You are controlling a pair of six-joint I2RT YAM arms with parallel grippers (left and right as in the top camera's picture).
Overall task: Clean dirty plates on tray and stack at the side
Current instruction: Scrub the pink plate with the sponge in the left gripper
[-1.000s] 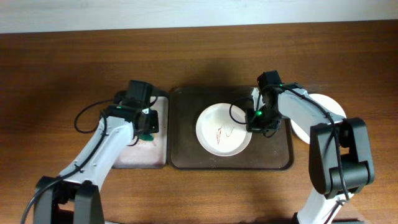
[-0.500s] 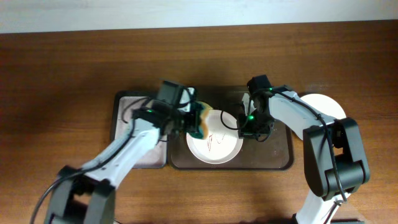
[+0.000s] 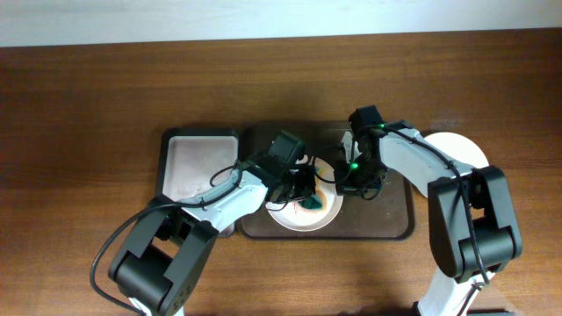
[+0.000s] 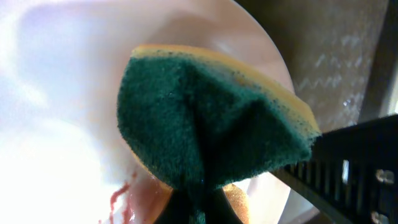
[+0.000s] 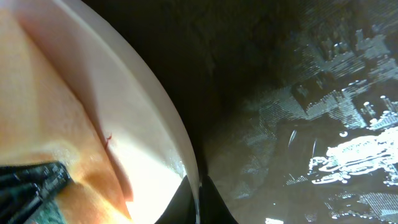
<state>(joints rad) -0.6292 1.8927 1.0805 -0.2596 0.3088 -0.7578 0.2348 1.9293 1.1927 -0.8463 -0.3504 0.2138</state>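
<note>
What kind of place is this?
Probably a robot test bench rather than a kitchen: two robot arms at a wooden table, the left gripper pressing a green sponge on a red-smeared white plate in a dark brown tray.

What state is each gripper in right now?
Left gripper: shut on the sponge, over the plate.
Right gripper: shut on the plate's rim.

robot lab setup, it seems, left arm (image 3: 228, 195) and right arm (image 3: 421, 158) at a wooden table (image 3: 88, 96), pale wall (image 3: 176, 17) behind
</note>
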